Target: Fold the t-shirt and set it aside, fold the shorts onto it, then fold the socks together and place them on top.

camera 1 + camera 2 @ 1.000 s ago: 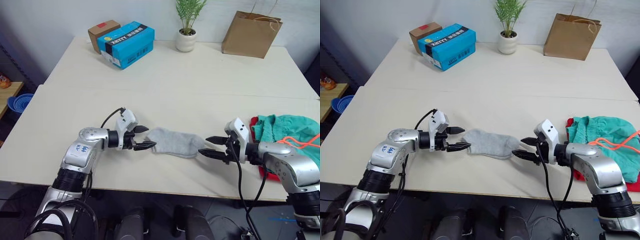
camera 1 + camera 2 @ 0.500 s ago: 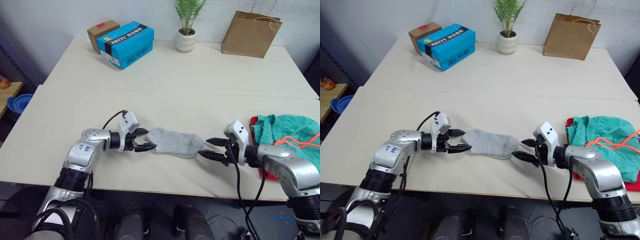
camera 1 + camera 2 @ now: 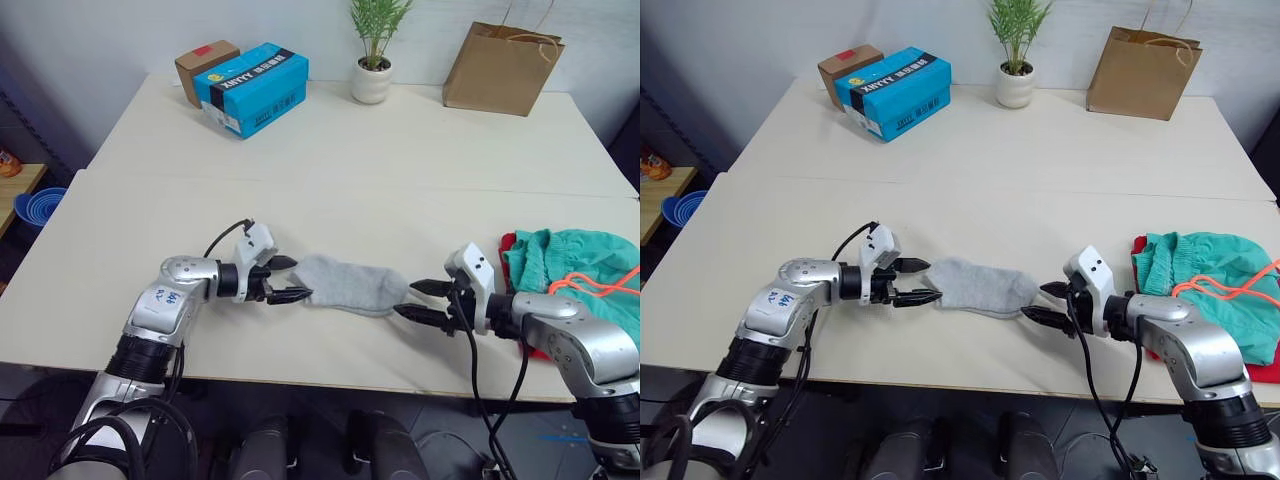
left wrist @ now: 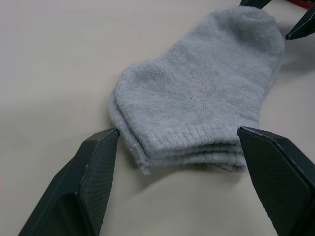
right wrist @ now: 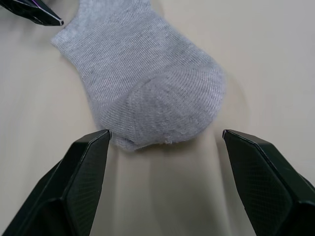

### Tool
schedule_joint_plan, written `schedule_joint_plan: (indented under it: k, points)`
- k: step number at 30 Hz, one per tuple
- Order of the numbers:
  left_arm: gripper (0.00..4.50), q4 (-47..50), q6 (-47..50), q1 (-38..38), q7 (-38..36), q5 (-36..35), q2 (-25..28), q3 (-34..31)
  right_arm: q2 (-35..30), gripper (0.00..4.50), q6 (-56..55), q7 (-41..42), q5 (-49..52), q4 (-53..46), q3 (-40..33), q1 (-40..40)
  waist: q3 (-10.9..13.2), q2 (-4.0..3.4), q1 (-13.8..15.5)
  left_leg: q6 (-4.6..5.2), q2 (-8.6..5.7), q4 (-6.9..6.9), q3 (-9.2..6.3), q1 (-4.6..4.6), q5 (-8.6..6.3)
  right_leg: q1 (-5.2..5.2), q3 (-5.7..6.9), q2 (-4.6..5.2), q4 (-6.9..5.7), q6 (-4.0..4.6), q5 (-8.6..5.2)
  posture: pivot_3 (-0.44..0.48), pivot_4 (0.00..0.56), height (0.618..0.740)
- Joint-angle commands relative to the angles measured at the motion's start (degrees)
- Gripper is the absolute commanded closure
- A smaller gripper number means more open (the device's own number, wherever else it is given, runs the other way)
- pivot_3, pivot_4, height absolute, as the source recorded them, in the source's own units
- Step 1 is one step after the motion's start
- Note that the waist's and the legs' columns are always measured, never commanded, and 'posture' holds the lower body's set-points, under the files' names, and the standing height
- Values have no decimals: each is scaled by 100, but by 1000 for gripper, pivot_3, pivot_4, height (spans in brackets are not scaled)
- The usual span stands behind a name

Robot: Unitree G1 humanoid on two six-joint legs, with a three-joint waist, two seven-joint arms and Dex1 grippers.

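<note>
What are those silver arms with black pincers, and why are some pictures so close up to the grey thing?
They belong to a robot. Two pictures come from cameras on its head, looking down at a table. Two come from small cameras on its wrists, so they are very close. The left hand and right hand are both open, one at each end of the grey socks, which lie stacked flat. Nothing is held. Beside the right arm, teal shorts lie on a red t-shirt.

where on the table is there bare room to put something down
The widest bare stretch of the table runs across the middle, between the blue box, plant pot and paper bag at the back and the socks in front. The near strip is crowded: both open grippers flank the socks, and the shorts cover the right edge.
</note>
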State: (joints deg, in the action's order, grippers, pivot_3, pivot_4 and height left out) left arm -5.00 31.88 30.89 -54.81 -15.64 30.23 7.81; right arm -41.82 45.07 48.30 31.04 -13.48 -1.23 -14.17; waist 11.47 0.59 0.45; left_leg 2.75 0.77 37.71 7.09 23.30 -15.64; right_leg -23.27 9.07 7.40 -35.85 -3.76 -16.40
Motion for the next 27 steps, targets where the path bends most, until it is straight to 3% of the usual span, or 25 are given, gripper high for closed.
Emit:
schedule_joint_plan:
  k: [1,27]
  points:
    - [489,238,-77,-47,-91,-111,42,-78,44,809,15,1,141,-280,-120,16,0,0,4,1,0,0,0,0,0,0,0,0,0,0,0,0,150,740]
    - [489,202,-259,-31,-277,-160,0,-63,97,809,-11,-46,230,-316,-149,35,0,0,85,3,0,0,0,1,-2,0,0,0,4,0,0,0,150,740]
